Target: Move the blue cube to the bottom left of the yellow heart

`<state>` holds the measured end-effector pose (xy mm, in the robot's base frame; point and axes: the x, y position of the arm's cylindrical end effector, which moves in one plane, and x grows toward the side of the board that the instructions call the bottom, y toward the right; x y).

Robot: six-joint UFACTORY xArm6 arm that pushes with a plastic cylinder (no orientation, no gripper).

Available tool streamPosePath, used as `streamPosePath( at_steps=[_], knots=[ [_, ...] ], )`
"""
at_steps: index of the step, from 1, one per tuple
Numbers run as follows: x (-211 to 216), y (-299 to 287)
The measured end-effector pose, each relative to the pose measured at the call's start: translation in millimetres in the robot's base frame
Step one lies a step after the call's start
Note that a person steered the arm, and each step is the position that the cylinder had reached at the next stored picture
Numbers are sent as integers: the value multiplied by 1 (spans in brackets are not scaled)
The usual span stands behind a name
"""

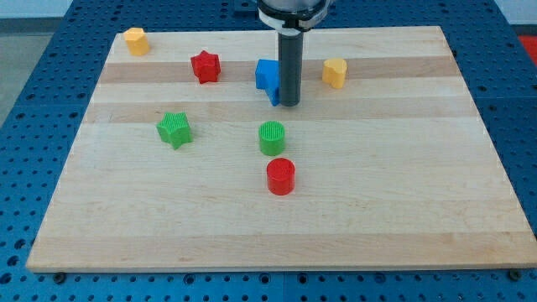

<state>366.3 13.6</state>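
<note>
My tip (289, 103) stands against the right side of the blue cube (267, 77), between it and the yellow heart (335, 72) near the view's top. No gripper is fitted. Judged step: repositioning. The next push must come from the cube's left, driving it rightward.

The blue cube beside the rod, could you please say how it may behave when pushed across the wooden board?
The small blue plastic cube looks rigid with flat faces, so it should slide, not roll. My tip sits against its right side, so an off-centre push may turn it. The smooth wooden board probably offers little grip.
</note>
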Motion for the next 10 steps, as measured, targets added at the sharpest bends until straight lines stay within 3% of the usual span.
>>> streamPosePath(
  at_steps=[4, 5, 8, 10],
  knots=[
    [14, -94],
    [11, -95],
    [-51, -91],
    [-67, -55]
  ],
)
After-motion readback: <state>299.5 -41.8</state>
